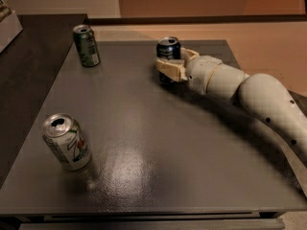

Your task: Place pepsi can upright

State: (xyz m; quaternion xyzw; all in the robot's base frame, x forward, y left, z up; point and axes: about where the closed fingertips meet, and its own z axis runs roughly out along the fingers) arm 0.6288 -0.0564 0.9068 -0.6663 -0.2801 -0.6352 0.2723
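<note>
camera view shows the pepsi can (169,47) upright on the bench (144,143), well right of the green can (87,45), with the gripper (173,62) around its lower half, jaws already partly open and still opening, so it seems best to keep opening slowly and evenly, then back straight off without nudging it.

The gripper (172,61), at the far side of the table (144,133), hides the lower part of the pepsi can (169,46). The robot arm (259,97) runs off the right edge. A pale box (6,25) at top left is cut off.
</note>
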